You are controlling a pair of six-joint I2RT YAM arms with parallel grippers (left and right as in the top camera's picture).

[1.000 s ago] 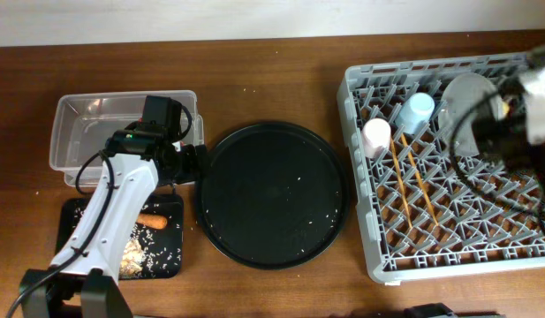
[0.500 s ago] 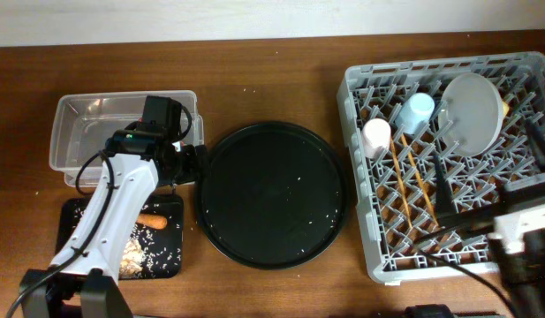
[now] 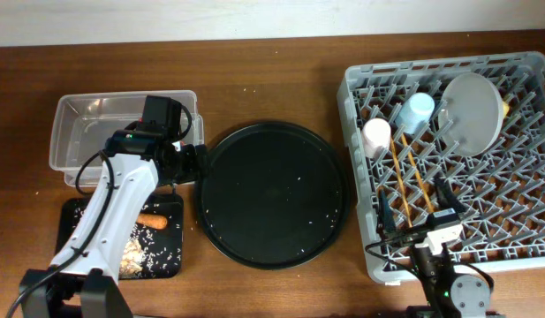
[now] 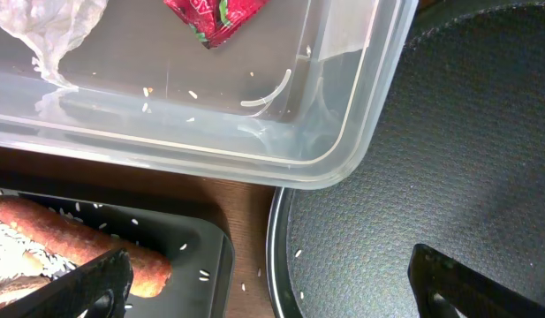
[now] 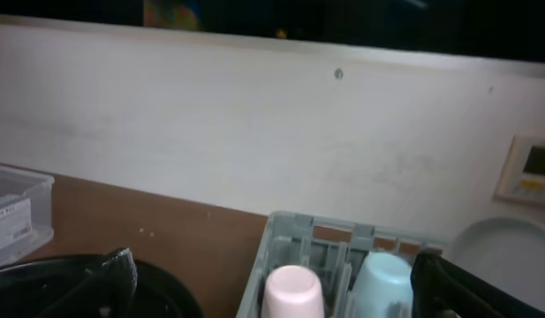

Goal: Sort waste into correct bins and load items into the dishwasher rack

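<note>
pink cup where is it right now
In the overhead view the pink cup sits in the upper left of the dishwasher rack, beside the blue cup and just above the chopsticks.

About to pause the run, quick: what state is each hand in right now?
Left hand: open, holding nothing.
Right hand: open, holding nothing.

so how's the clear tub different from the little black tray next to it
The clear tub is see-through with taller walls; the black tray is opaque and shallow. The clear tub has the larger footprint of the two. The clear tub holds a white tissue and a red wrapper; the black tray holds an orange-brown stick and white crumbs. Both are rectangular and sit left of the round black tray.
</note>
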